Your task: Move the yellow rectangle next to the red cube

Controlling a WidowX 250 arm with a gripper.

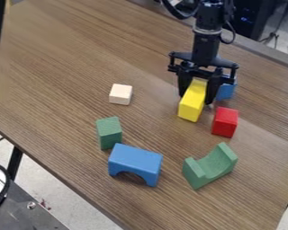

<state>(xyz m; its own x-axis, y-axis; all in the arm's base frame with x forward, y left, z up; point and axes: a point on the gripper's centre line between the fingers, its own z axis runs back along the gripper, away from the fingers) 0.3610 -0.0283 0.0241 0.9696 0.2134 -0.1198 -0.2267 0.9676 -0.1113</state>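
The black gripper hangs at the upper right of the table, shut on the far end of the yellow rectangle, one finger along each long side. The yellow rectangle's near end points toward the camera. Just right of that near end stands the red cube, with a narrow gap between the two. Whether the yellow rectangle rests on the table or is slightly raised, I cannot tell.
A blue block sits behind the gripper's right finger. Left of the gripper is a pale wooden cube. Nearer the camera are a green block, a blue arch and a green curved block on the wooden table.
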